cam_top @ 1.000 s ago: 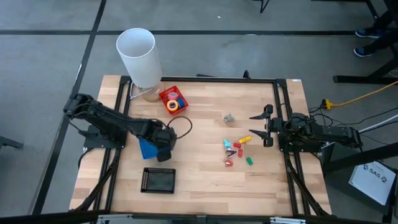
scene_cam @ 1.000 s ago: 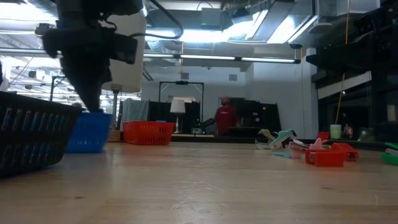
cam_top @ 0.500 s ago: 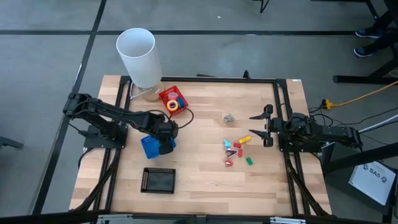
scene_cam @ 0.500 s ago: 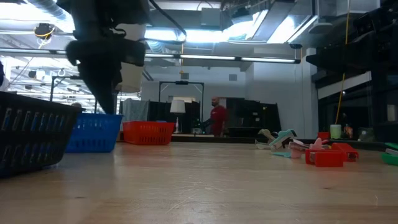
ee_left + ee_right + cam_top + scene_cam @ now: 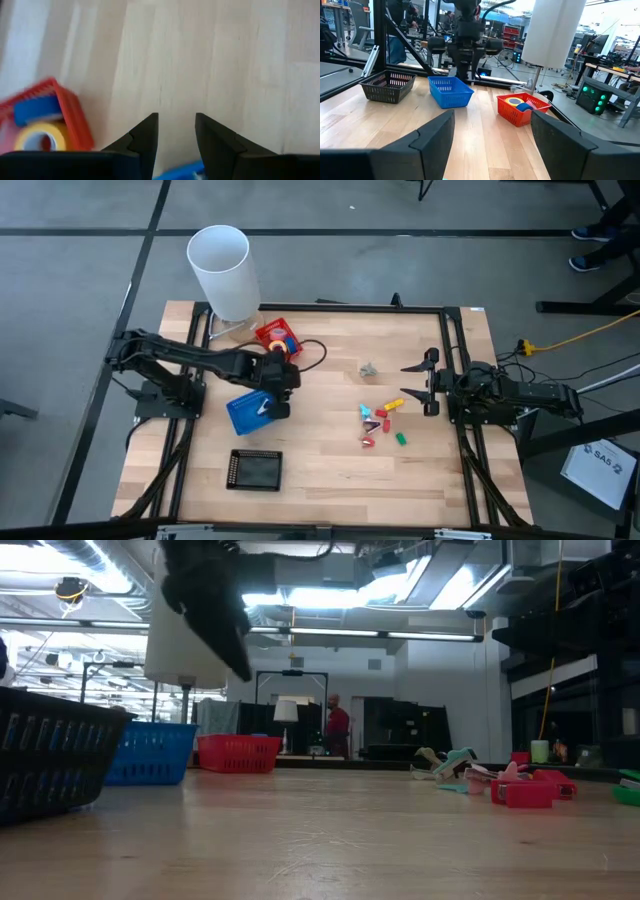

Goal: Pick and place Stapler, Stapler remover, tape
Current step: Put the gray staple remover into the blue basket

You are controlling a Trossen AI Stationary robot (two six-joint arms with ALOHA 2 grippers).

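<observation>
The left arm reaches across the worktop (image 5: 330,470) with its left gripper (image 5: 281,390) hovering by the blue basket (image 5: 247,412), jaws parted and empty, while tape (image 5: 279,349) sits in the red basket (image 5: 266,332) and the right gripper (image 5: 418,384) waits wide open.

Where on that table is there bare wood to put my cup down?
Bare wood lies right of the black basket, along the near edge. Crowded: the small pieces by the right gripper, and around the blue basket.
</observation>
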